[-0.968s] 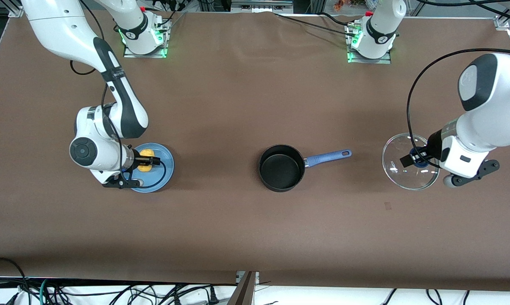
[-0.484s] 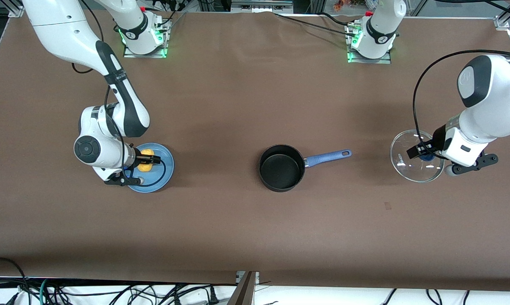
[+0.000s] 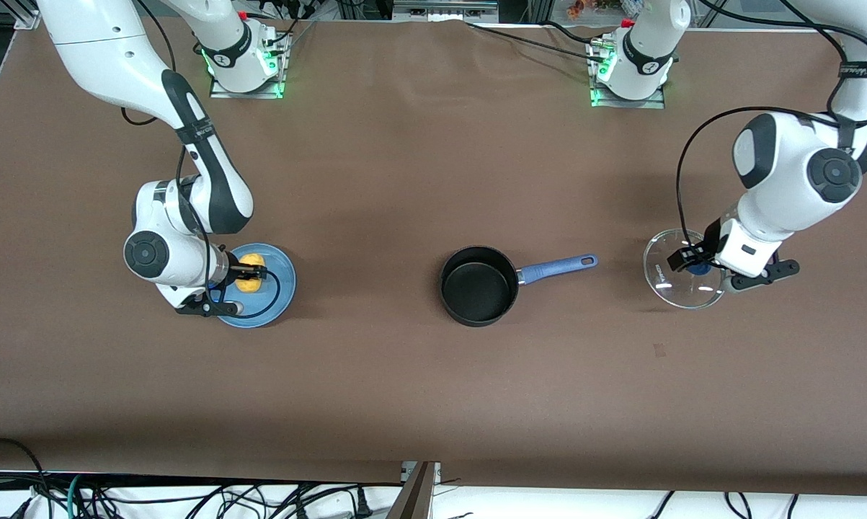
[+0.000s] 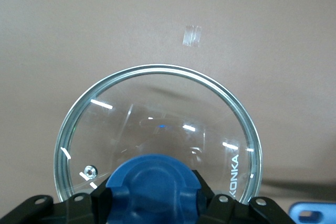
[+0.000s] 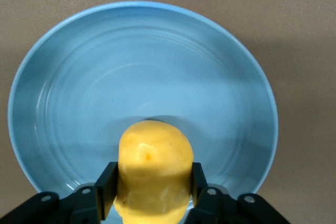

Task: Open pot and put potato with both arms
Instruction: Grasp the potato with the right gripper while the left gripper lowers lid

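Two white arms work over the brown surface (image 3: 375, 180); toward the right arm's end, the right pincer (image 3: 259, 273) is down on a light-blue plate (image 3: 282, 288), its black fingers (image 5: 107, 182) pressed against both flanks of the yellow potato (image 3: 249, 280), pinching it; in the right wrist view the potato (image 5: 153, 167) sits low over the plate's (image 5: 94, 77) ringed bowl, and whether it touches the plate cannot be told; near the middle of the surface stands the black saucepan (image 3: 478, 285), uncovered and with nothing in it, its blue handle (image 3: 556, 267) pointing toward the left arm's end, the hole at its tip showing; nearer that end, well apart from the saucepan, the left pincer (image 3: 685, 259) pinches the blue knob (image 4: 152, 182) of the glass lid (image 3: 674, 277); the lid (image 4: 157, 114) hangs well above the surface, casting a thin shadow; a small strip of clear tape (image 4: 191, 35) lies on the surface near the lid's rim.
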Tool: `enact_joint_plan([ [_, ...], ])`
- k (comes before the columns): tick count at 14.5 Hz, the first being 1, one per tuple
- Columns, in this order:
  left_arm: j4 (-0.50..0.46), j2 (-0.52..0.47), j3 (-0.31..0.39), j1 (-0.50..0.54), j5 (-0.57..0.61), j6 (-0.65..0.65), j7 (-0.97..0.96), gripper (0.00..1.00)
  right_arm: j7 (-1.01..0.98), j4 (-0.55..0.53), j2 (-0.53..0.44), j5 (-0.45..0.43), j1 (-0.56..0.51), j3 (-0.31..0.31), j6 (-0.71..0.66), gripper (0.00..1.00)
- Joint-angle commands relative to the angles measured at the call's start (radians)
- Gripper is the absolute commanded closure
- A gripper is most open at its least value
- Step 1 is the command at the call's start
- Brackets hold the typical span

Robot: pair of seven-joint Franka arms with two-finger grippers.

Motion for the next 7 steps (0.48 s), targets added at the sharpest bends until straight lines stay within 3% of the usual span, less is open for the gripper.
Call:
enact_joint_plan([
  [1, -0.068, -0.014, -0.004, 0.011, -0.009, 0.082, 0.033, 0.71, -0.003, 0.037, -0.001, 0.008, -0.005, 0.003, -0.016, 0.5],
  [4, -0.068, 0.008, -0.004, 0.014, -0.009, 0.093, 0.033, 0.7, 0.051, 0.178, 0.001, 0.008, 0.003, 0.004, -0.199, 0.5],
  [7, -0.1, 0.06, -0.004, 0.02, -0.009, 0.217, 0.033, 0.7, 0.068, 0.259, -0.002, 0.011, 0.018, 0.007, -0.284, 0.5],
])
